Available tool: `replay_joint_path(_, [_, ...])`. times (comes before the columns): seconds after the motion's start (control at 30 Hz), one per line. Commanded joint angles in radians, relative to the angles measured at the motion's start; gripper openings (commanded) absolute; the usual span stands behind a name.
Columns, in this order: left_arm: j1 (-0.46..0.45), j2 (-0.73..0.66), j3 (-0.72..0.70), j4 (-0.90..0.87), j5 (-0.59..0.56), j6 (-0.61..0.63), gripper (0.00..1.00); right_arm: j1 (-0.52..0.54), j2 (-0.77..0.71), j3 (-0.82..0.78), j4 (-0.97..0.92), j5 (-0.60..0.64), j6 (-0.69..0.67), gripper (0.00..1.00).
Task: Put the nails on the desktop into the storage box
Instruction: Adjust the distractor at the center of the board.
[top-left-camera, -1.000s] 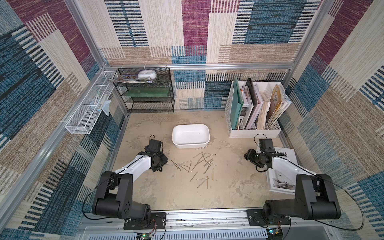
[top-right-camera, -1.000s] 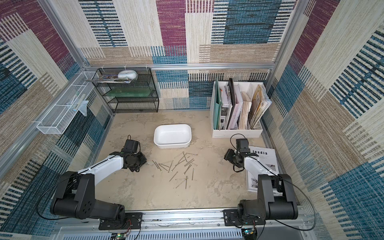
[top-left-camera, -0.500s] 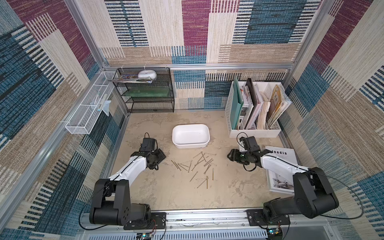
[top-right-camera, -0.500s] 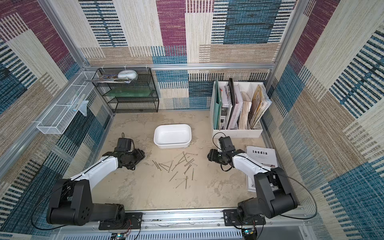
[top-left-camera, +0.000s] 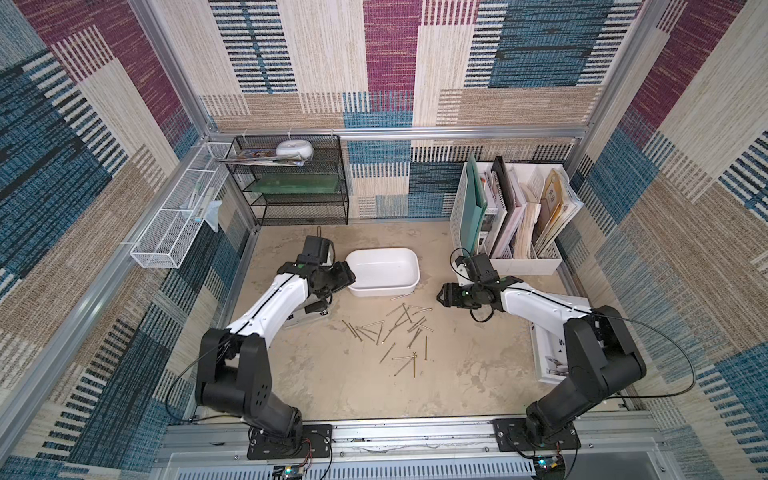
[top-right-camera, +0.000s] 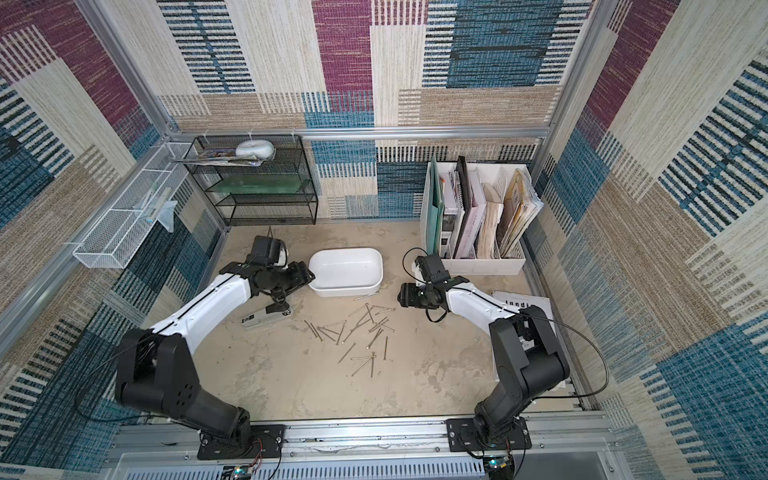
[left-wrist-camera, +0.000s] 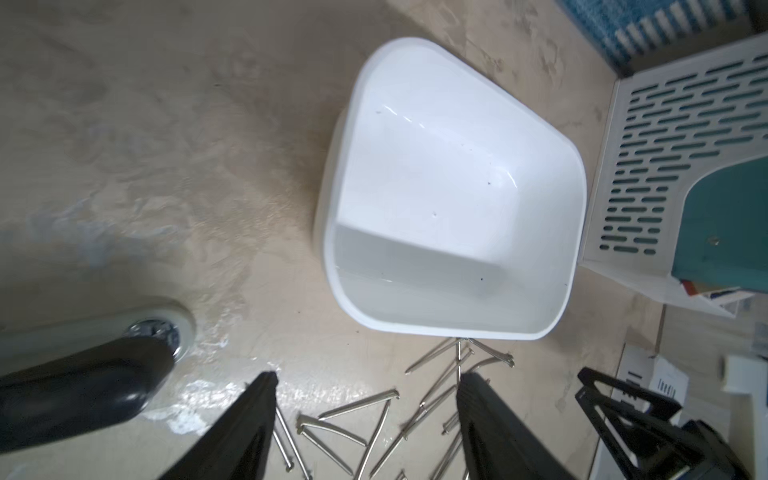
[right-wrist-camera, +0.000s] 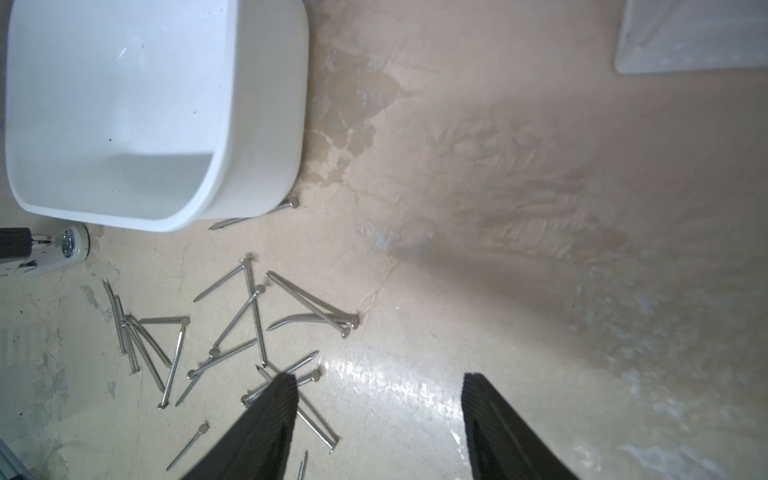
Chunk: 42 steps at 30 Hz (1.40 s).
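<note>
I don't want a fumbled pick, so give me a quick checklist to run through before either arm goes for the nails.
1. Left gripper open and empty: ok.
2. Right gripper open and empty: ok.
3. Storage box upright, top open, nothing inside: ok.
4. Nails lying singly for a clean pinch: not ok, several cross or overlap.
5. Nail beside the box wall free to grasp: cannot tell, it lies tight against the wall.
6. Stapler clear of the nails: ok, it lies apart on the desktop, under the left arm.
</note>
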Motion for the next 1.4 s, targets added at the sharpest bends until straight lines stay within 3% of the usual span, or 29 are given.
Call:
replay_joint_path(0.0, [-0.007,0.114,0.116,-0.113,-0.027,0.125,0.72,0.002,0.030,0.039,-0.057,0.038,-0.043,0.69])
replay_joint_path(0.23, [-0.009,0.273,0.266,-0.178,-0.099,0.194,0.66,0.008,0.056,0.045,-0.038,0.033,-0.041,0.68])
replay_joint_path(0.57, [-0.010,0.410,0.328,-0.176,-0.130,0.233,0.60,0.014,0.063,0.040,-0.036,0.043,-0.047,0.68])
replay_joint_path(0.63, [-0.011,0.429,0.350,-0.176,-0.138,0.238,0.55,0.017,0.060,0.037,-0.036,0.047,-0.047,0.67])
replay_joint_path(0.73, [-0.012,0.444,0.385,-0.189,-0.180,0.259,0.33,0.021,0.055,0.033,-0.035,0.053,-0.044,0.67])
replay_joint_path(0.8, [-0.011,0.436,0.398,-0.204,-0.202,0.271,0.17,0.027,0.056,0.031,-0.035,0.054,-0.044,0.67])
replay_joint_path(0.9, [-0.011,0.403,0.406,-0.235,-0.246,0.280,0.03,0.042,0.063,0.036,-0.036,0.061,-0.052,0.67])
replay_joint_path(1.17, [0.001,0.247,0.416,-0.335,-0.398,0.337,0.00,0.080,0.076,0.092,-0.038,0.064,-0.133,0.68])
replay_joint_path(1.27, [0.009,0.187,0.392,-0.344,-0.432,0.349,0.00,0.098,0.106,0.168,-0.072,0.084,-0.188,0.68])
replay_joint_path(1.37, [0.015,0.141,0.346,-0.341,-0.445,0.355,0.00,0.101,0.196,0.309,-0.165,0.081,-0.119,0.67])
